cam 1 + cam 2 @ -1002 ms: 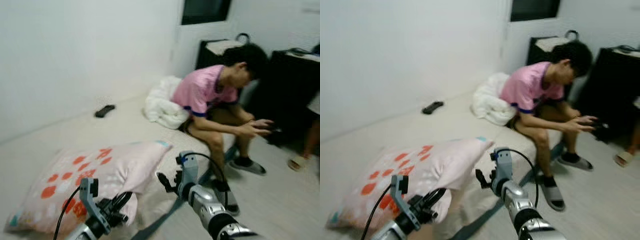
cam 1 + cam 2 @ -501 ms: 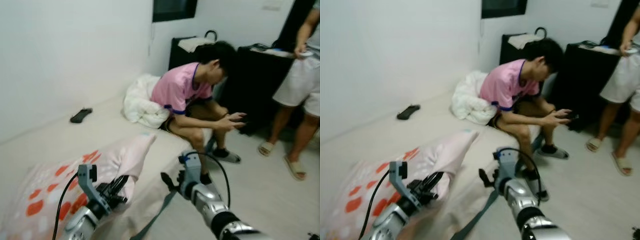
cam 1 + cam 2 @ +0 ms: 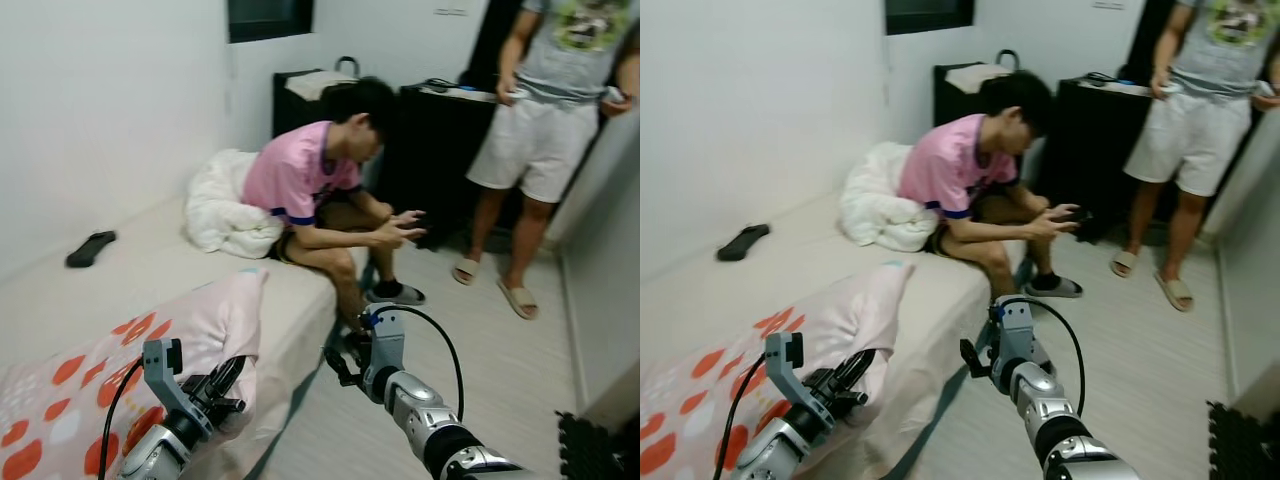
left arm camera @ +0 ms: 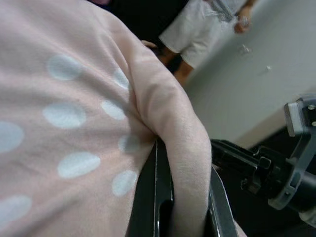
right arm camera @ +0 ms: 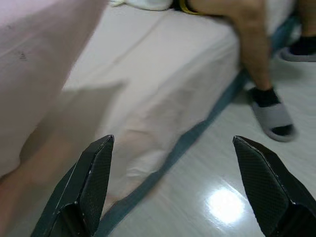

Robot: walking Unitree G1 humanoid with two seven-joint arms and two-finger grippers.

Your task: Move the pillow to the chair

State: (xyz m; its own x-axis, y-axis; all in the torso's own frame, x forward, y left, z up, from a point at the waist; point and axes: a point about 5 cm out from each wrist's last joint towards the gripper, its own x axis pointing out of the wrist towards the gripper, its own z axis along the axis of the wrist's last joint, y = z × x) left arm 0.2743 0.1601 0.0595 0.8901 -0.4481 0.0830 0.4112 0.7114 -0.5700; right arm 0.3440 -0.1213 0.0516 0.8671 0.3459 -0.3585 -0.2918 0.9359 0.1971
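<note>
A pale pink pillow (image 3: 150,345) with orange and white dots lies along the near edge of the bed (image 3: 120,270), at lower left. My left gripper (image 3: 222,385) is shut on a fold at the pillow's edge; the left wrist view has that pillow fold (image 4: 180,153) pinched between the black fingers (image 4: 155,197). My right gripper (image 3: 343,362) hangs open over the floor beside the bed; its fingers (image 5: 91,177) stand wide apart with nothing between them. No chair can be made out.
A person in a pink shirt (image 3: 300,175) sits on the bed's edge, feet on the floor. Another person in white shorts (image 3: 530,140) stands by a black cabinet (image 3: 440,150). A white blanket (image 3: 220,215) and a black remote (image 3: 90,248) lie on the bed.
The camera has swung right, so the whole scene has shifted left and a standing person has come into view. The left gripper stays shut on the pillow's edge; the right stays open.
</note>
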